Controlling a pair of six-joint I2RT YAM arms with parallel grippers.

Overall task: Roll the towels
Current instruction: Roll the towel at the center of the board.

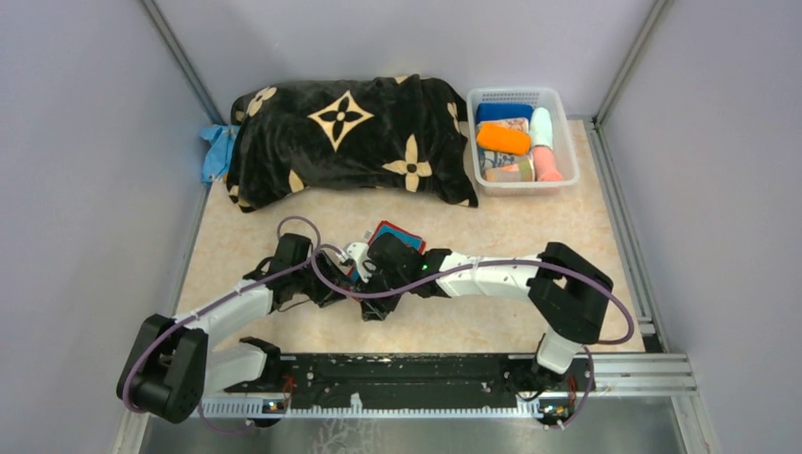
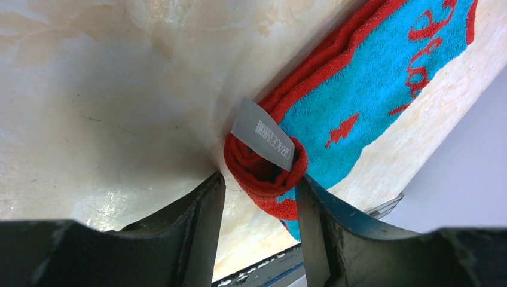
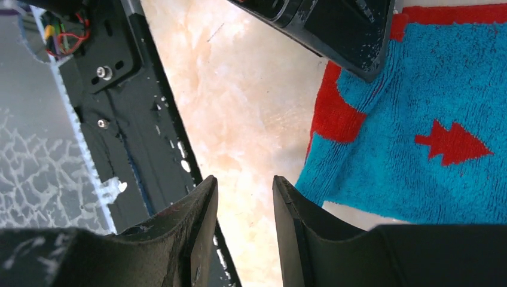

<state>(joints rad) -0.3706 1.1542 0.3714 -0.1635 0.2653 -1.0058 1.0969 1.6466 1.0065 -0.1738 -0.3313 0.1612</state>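
A red-and-turquoise patterned towel (image 1: 392,234) lies on the table between both arms. In the left wrist view its near end (image 2: 263,173) is curled into a small roll with a grey label (image 2: 263,134) on top, and the rest (image 2: 382,78) lies flat. My left gripper (image 2: 258,179) is open around that rolled end. One finger touches the roll and the other rests on the table beside it. My right gripper (image 3: 244,179) is open over bare table with nothing in it, just left of the towel's corner (image 3: 430,137).
A big black blanket with cream flowers (image 1: 350,137) lies at the back, a light blue cloth (image 1: 217,151) poking out at its left. A white basket (image 1: 520,93) at the back right holds several rolled towels, among them orange (image 1: 503,139) and pink (image 1: 547,165). The arms' base rail (image 1: 426,374) runs along the near edge.
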